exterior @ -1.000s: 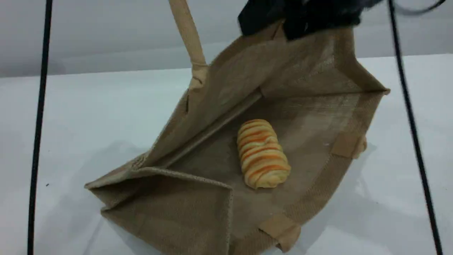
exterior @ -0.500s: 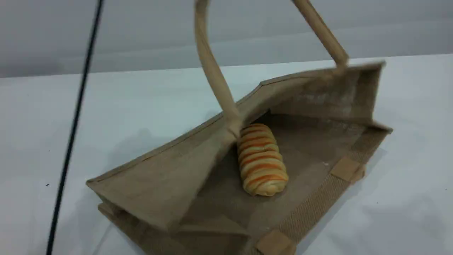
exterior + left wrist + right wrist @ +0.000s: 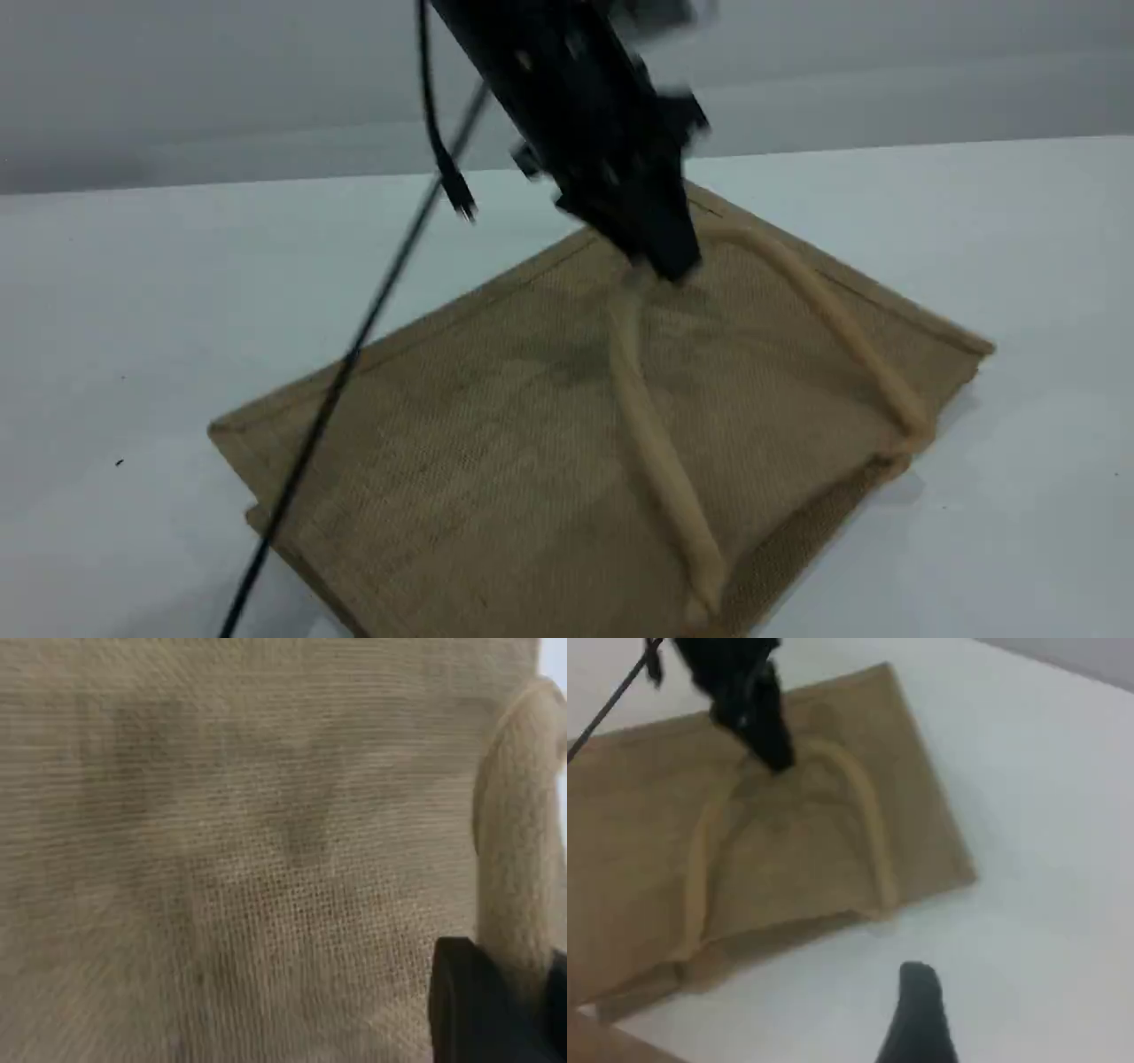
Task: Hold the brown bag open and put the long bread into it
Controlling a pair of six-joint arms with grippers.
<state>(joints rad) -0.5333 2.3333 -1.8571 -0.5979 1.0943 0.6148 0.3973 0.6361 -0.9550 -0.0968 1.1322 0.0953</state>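
The brown bag lies flat and closed on the white table, also seen in the right wrist view. Its beige handle rests as a loop on the upper side. My left gripper reaches down to the top of that loop and is shut on the handle, which runs up past its black fingertip. The long bread is hidden. My right gripper stands high over the table beside the bag. Only one fingertip of it shows, open, with nothing at it.
A black cable hangs slantwise across the bag's left half. White table surrounds the bag on all sides. A grey wall runs behind the table's far edge.
The bag's upper side has dropped from raised and open to flat, covering the bread. The left arm has come down into view with the handle.
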